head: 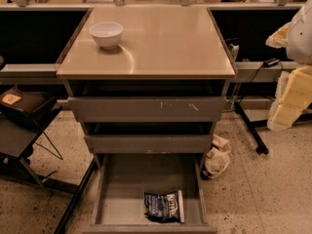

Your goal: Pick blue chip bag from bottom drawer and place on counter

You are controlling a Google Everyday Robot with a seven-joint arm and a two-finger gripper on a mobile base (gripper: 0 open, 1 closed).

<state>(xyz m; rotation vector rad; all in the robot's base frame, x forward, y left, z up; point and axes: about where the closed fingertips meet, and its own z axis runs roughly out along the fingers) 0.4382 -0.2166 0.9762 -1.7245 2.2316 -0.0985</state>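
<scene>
The blue chip bag (165, 206) lies flat on the grey floor of the open bottom drawer (117, 199), near the drawer's front right. It is dark navy and crinkled, with white lettering and a white strip on its right edge. The counter (161, 43) is the glossy tan top of the grey cabinet. My arm comes in at the right edge of the view, and my gripper (279, 36) is beside the counter's right side, higher than the top. It is far above and to the right of the bag and touches nothing.
A white bowl (106, 34) stands at the counter's back left. The two upper drawers (146, 108) are partly pulled out. A crumpled cloth (217, 157) lies on the floor to the cabinet's right. A dark bag on a low stand (24, 106) is at the left.
</scene>
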